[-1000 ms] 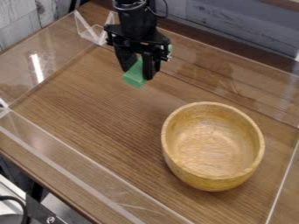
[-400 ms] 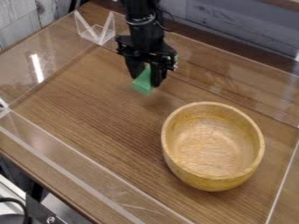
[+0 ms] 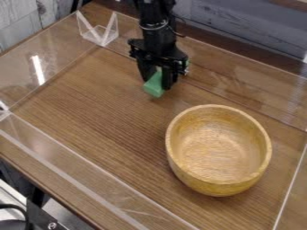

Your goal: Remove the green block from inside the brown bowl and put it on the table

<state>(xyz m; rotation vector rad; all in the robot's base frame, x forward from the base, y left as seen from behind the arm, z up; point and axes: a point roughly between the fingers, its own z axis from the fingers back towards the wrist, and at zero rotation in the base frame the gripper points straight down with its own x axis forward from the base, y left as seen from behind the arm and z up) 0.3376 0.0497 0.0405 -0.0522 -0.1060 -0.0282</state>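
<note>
Camera view, looking down from the front onto a large brown wood-grain desk (image 3: 84, 126) with clear glossy plastic walls (image 3: 48, 54) along its edges. A black robot arm (image 3: 153, 18) comes down from the top of the picture, its black gripper (image 3: 156, 83) pointing straight down. The jaws are closed on a small bright green rectangular block (image 3: 155, 85), one black finger on each side of it. The block hangs from the jaws with its lower end showing below the fingertips, very near the desk top; whether it touches the wood cannot be told from this angle.

A round, light tan wooden bowl (image 3: 218, 149) with a thick rim and visible grain sits on the desk toward the lower right, well apart from the gripper. It stands upright with its opening facing up, and its pale inside shows only bare wood grain. The green block is outside the bowl, up and to the left of it in the picture, over bare desk surface.

Behind the arm, near the far left of the desk, a small clear plastic angled piece (image 3: 96, 29) stands by the wall. Light reflections streak the plastic wall on the left. A grey plank-like backdrop (image 3: 240, 22) fills the top of the view beyond the desk.
</note>
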